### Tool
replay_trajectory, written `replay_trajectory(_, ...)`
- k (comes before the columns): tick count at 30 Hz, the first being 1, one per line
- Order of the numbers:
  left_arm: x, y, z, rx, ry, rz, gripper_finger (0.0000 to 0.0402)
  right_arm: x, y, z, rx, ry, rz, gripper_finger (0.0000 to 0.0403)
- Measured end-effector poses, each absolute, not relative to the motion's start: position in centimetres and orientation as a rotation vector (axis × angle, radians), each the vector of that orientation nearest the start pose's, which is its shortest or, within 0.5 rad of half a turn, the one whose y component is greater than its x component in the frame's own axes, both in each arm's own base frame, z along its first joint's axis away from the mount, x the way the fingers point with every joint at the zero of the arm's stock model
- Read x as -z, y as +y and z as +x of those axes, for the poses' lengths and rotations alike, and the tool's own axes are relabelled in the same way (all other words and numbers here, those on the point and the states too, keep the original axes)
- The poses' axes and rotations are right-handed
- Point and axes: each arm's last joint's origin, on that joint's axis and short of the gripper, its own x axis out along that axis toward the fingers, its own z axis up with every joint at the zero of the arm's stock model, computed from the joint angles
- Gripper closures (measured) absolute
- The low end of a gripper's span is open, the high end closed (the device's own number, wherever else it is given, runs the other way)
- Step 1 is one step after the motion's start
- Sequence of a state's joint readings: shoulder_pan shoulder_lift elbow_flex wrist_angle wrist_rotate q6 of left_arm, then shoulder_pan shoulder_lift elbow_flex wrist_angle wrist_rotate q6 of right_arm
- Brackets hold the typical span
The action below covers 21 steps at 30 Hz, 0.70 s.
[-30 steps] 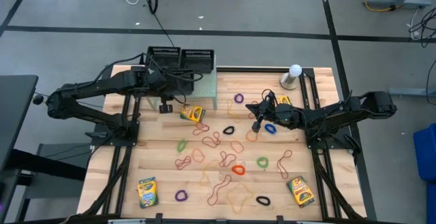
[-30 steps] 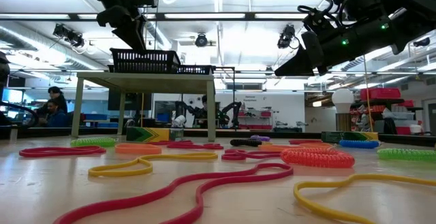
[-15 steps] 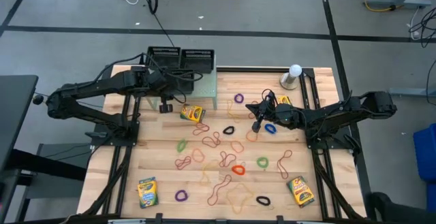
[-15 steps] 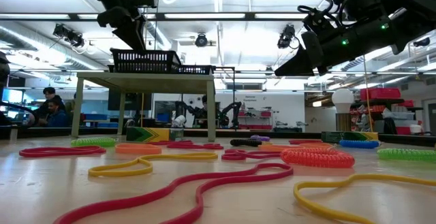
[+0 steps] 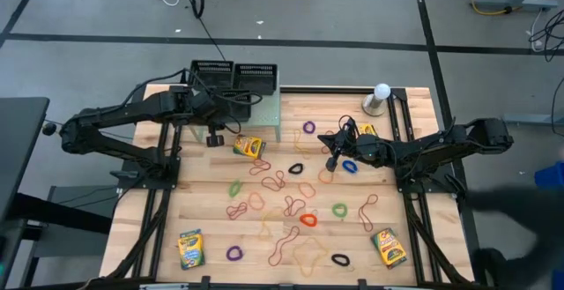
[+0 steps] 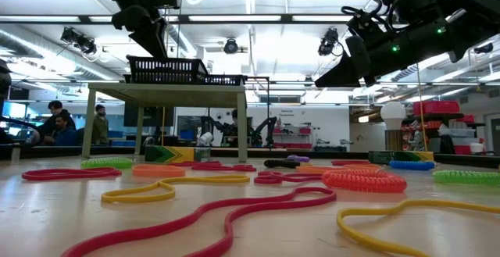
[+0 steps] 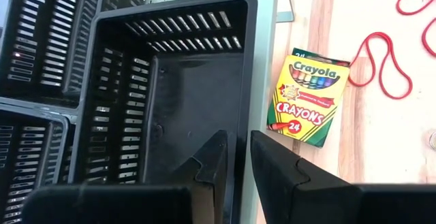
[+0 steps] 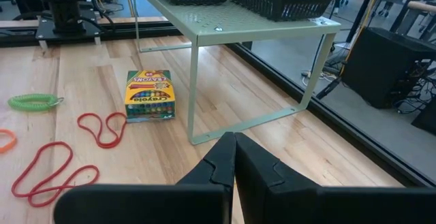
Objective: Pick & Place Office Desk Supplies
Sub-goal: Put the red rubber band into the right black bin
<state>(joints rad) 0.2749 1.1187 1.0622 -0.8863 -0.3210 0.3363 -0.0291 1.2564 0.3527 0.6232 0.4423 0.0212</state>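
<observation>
Rubber-band loops [image 5: 280,181] in tan, red, orange, green, purple and black lie scattered flat over the wooden table. Several yellow-and-green crayon boxes lie flat: one by the shelf [image 5: 248,146] [image 7: 310,98], one far right [image 5: 366,130], two near the front [image 5: 189,248] [image 5: 388,247]. My left gripper [image 7: 238,134] [image 6: 158,48] is at a black mesh tray [image 7: 170,94] on the raised green shelf [image 5: 258,114]. My right gripper [image 5: 332,159] [image 8: 235,139] hovers shut and empty above the bands, near a blue band [image 5: 350,166]. My left gripper comes at the black mesh tray from above, pointing down. One finger [image 7: 212,157] is inside the tray and one [image 7: 276,164] outside, with the tray's side wall [image 7: 243,115] in the narrow gap between them. The tray sits level on the shelf.
A second mesh tray [image 5: 256,75] sits beside the first on the shelf. A grey stand with a white ball [image 5: 379,98] is at the far right corner. Black frame rails [image 5: 157,193] [image 5: 414,219] run along both table sides. People [image 6: 58,124] are in the room behind.
</observation>
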Motion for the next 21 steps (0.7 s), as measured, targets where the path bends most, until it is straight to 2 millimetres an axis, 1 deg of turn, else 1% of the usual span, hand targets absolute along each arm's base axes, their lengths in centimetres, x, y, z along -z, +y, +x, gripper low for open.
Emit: replay_trajectory(21,-31.10,6.52,19.78,-0.391,1.033,0.315,0.0327,-17.32,-1.89,22.68,0.471,0.272,-0.037,0.0387)
